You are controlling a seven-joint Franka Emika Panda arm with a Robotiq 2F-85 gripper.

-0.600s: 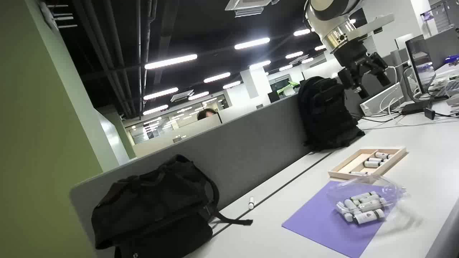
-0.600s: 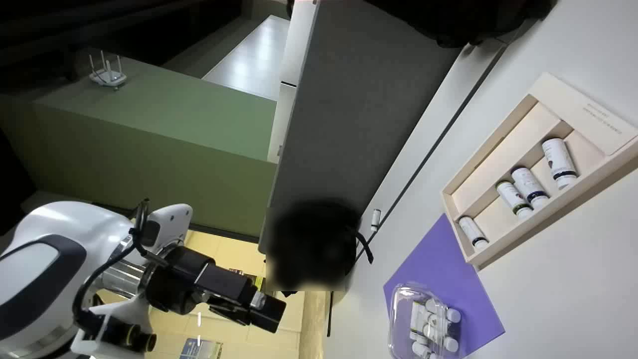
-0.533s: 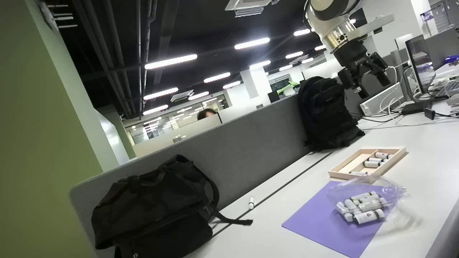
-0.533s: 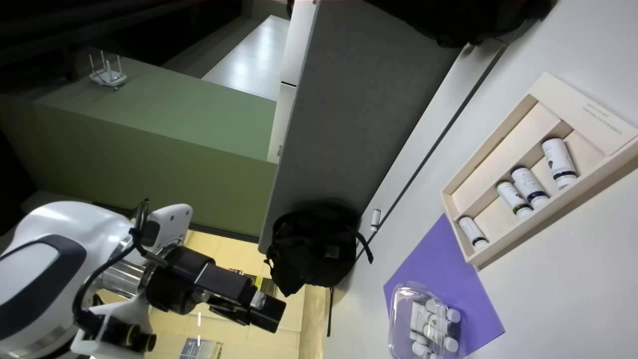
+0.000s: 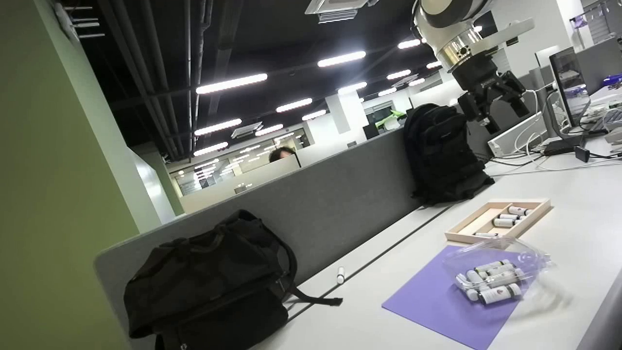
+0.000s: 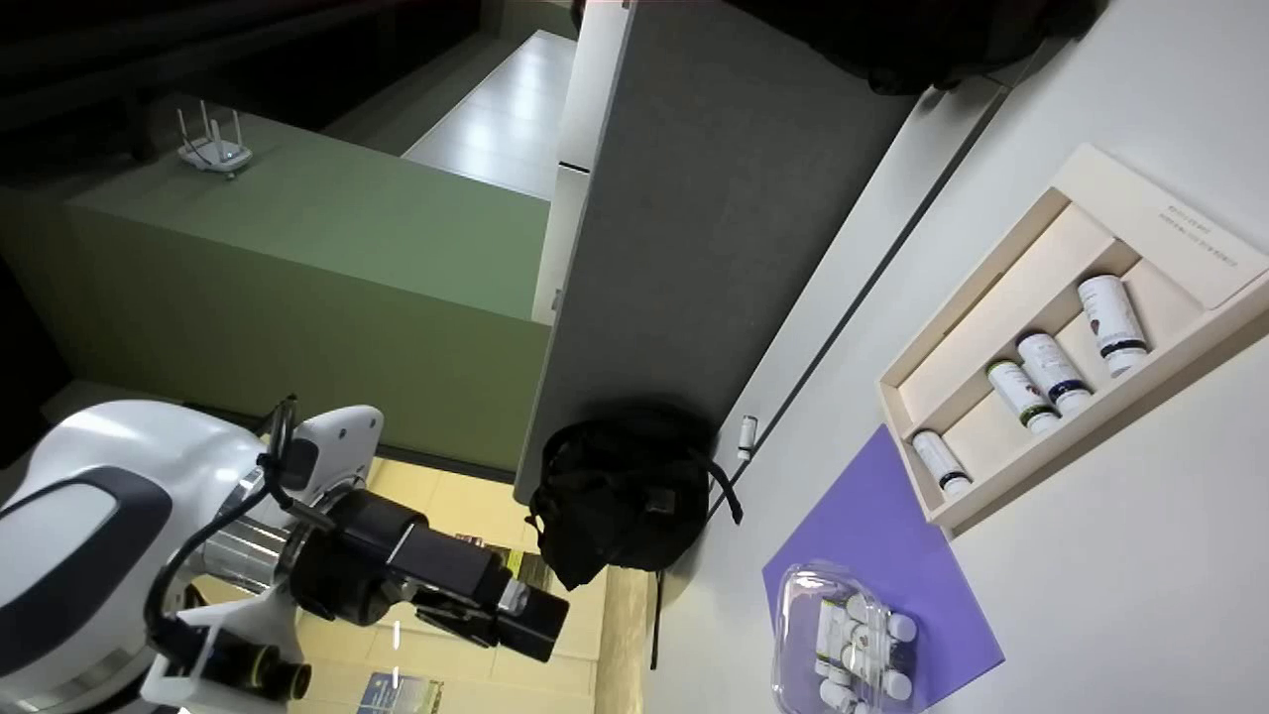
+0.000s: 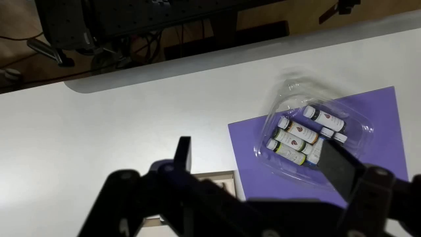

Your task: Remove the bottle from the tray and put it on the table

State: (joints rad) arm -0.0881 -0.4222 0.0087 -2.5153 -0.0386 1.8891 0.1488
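The light-wood tray point(image 6: 1001, 307) lies on the pale table point(image 6: 1140, 535). One long compartment is bare. The other holds several white-labelled bottles lying down, among them one bottle point(image 6: 1112, 322) at the far end and one bottle point(image 6: 940, 461) by the purple mat. Tray point(image 5: 478, 224) and bottles show in both exterior views. My gripper point(image 5: 507, 116) is open and empty, high above the table. In the wrist view my spread fingers point(image 7: 258, 148) partly cover the purple mat; they hide most of the tray point(image 7: 217, 175) and its bottles.
A clear plastic container point(image 7: 286, 164) with several bottles stands on the purple mat point(image 5: 427, 291) beside the tray. A loose bottle point(image 6: 748, 436) lies near the table's groove. Black backpacks point(image 5: 209, 287) point(image 5: 440, 155) lean on the grey partition point(image 5: 340, 204). A monitor point(image 5: 568, 87) and cables stand behind.
The arm, gripper, tray and bottles have not visibly moved. A person's head behind the partition has shifted slightly.
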